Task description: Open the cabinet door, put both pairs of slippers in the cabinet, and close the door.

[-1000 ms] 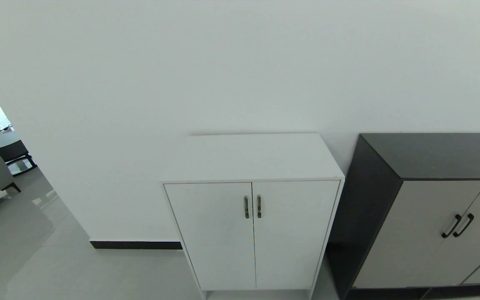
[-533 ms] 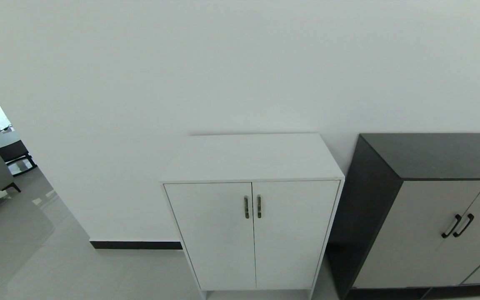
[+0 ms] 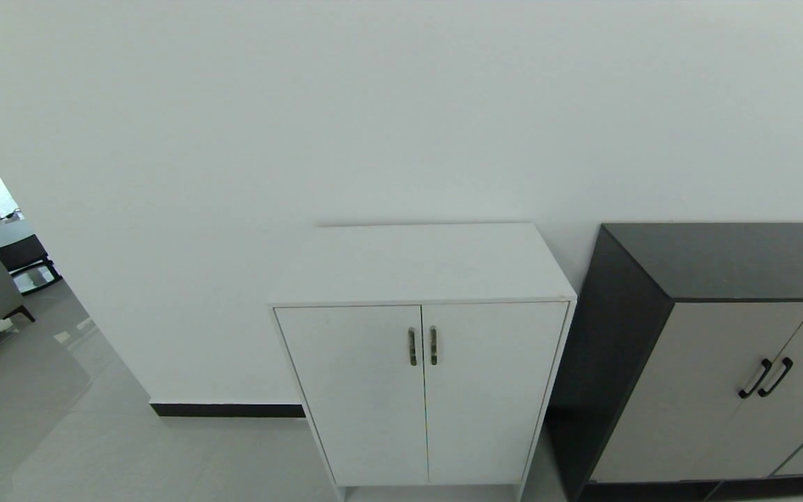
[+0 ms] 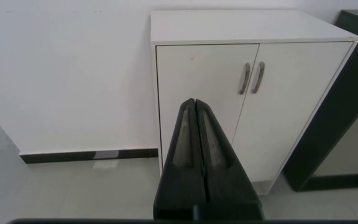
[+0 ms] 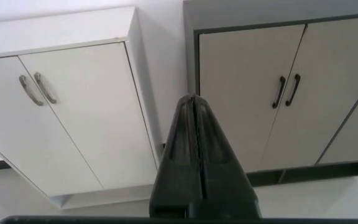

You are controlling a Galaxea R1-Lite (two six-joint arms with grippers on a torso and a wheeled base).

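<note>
Plain white wall (image 3: 373, 104) behind the white cabinet (image 3: 421, 268), both doors (image 3: 363, 390) shut, and the left gripper (image 4: 195, 102) and right gripper (image 5: 193, 98) are pinched closed on nothing.

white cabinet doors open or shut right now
Shut. Both white cabinet doors lie flush with its front, one thin seam between them, the two handles side by side.

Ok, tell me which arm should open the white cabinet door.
Left, probably. The left gripper, shut, faces the white cabinet and its handles; the right gripper faces mostly the dark cabinet.
</note>
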